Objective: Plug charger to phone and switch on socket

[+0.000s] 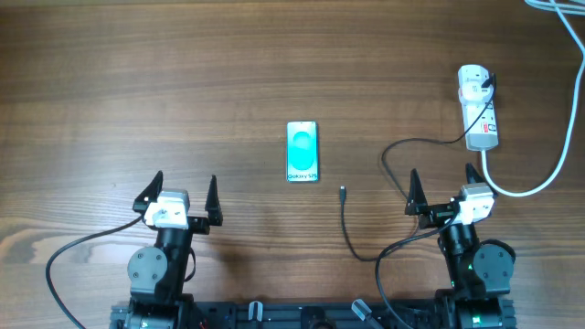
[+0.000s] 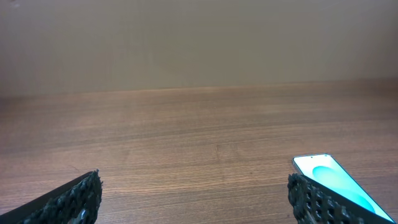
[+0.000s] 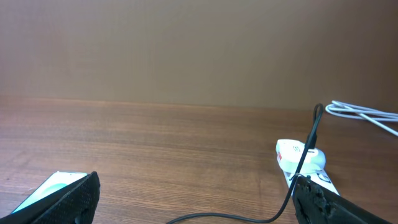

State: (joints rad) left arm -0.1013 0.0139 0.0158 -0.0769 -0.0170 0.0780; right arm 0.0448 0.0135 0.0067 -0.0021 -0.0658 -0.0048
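Phone [image 2: 336, 177] is clear of the left gripper [image 2: 199, 198].

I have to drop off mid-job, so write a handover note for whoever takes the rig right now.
Left gripper: open, empty.
Right gripper: open, empty.
Small teal-screened smartphone: lies flat ahead of the arms, between them.
Thin black charger cable: its plug tip lies loose to the right of the phone, not touching it. The far end runs to the long white power strip, ahead of the right gripper.
Done: nothing visible.
Left: grasp the tip, plug it into the phone, switch on the strip. Its switch state cannot be told.
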